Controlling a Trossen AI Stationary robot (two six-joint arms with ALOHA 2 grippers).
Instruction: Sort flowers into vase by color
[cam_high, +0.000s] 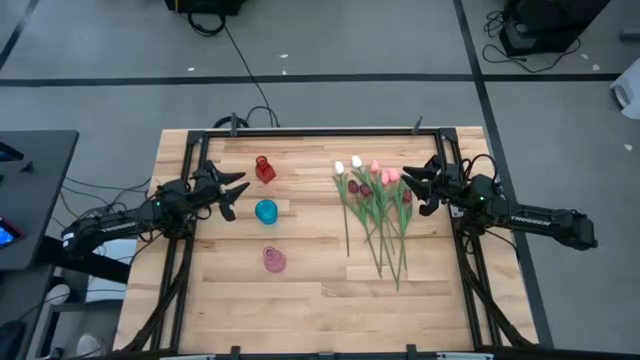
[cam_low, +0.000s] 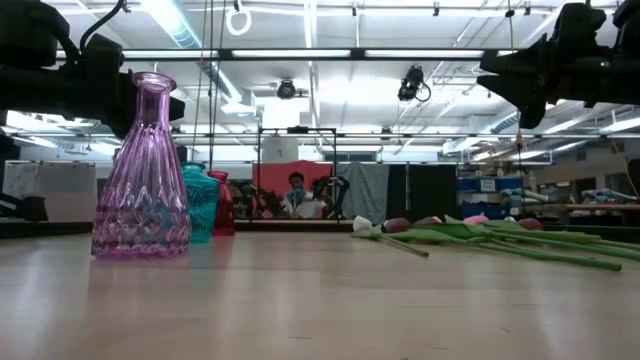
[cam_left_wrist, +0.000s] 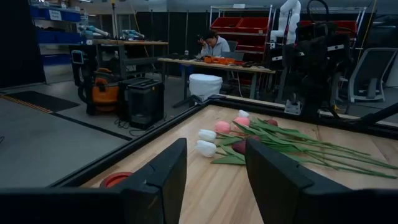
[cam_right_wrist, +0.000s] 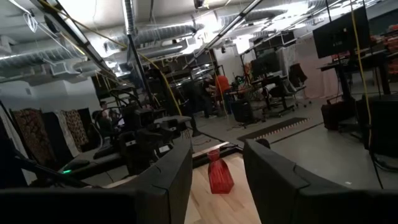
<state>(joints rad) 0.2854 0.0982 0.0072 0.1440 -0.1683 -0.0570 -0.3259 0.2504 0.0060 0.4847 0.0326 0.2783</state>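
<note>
Flowers (cam_high: 375, 205) lie in a loose bunch on the bench's right half, heads toward the far edge. Three vases, red (cam_high: 264, 169), blue (cam_high: 266, 211) and pink (cam_high: 274, 260), stand left of centre. Left gripper (cam_high: 232, 195) hovers beside the vases and right gripper (cam_high: 418, 187) beside the flower heads, both with fingers spread and empty.

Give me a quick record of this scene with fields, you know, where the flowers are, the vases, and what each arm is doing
flowers: tulips lying in a loose bunch on the table's right half, heads white, pink and dark red, none in a vase
vases: red vase, blue vase and pink vase, spaced apart in a row left of centre, all upright
left gripper: open, empty, raised beside the red and blue vases
right gripper: open, empty, raised by the flower heads
table: wooden top
progress: sorting not yet begun
</note>
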